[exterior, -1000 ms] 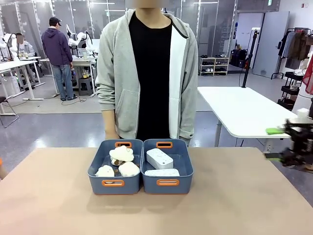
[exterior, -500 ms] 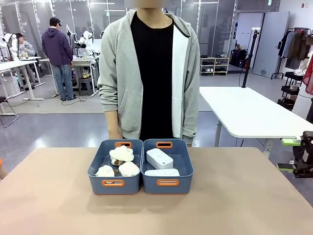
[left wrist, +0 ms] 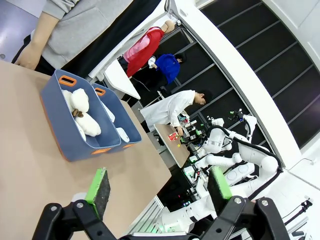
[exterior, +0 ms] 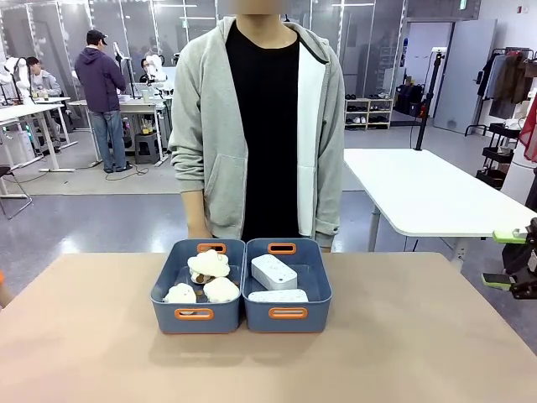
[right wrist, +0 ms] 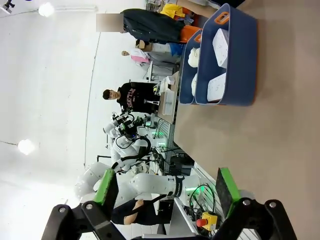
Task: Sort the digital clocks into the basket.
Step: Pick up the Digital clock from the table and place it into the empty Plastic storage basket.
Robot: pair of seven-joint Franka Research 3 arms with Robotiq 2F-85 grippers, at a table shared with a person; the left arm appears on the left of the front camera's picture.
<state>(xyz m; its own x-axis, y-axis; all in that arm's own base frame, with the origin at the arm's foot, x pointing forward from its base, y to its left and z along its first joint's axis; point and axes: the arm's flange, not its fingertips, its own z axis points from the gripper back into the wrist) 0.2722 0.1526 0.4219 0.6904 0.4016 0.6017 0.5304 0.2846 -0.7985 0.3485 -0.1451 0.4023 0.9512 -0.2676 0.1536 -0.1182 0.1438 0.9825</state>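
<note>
I see both digital clocks (exterior: 274,271) in the basket (exterior: 287,313) — plush toys (exterior: 208,264) in bin beside it | right gripper (exterior: 513,259) well right of basket, jaws apart | left gripper (left wrist: 159,186) jaws apart

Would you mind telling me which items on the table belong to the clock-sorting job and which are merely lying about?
Part of the job:
- two digital clocks, both lying in the right-hand bin
- basket, the blue right-hand bin

Just lying about:
- plush toys, three of them
- second blue bin holding the plush toys
</note>
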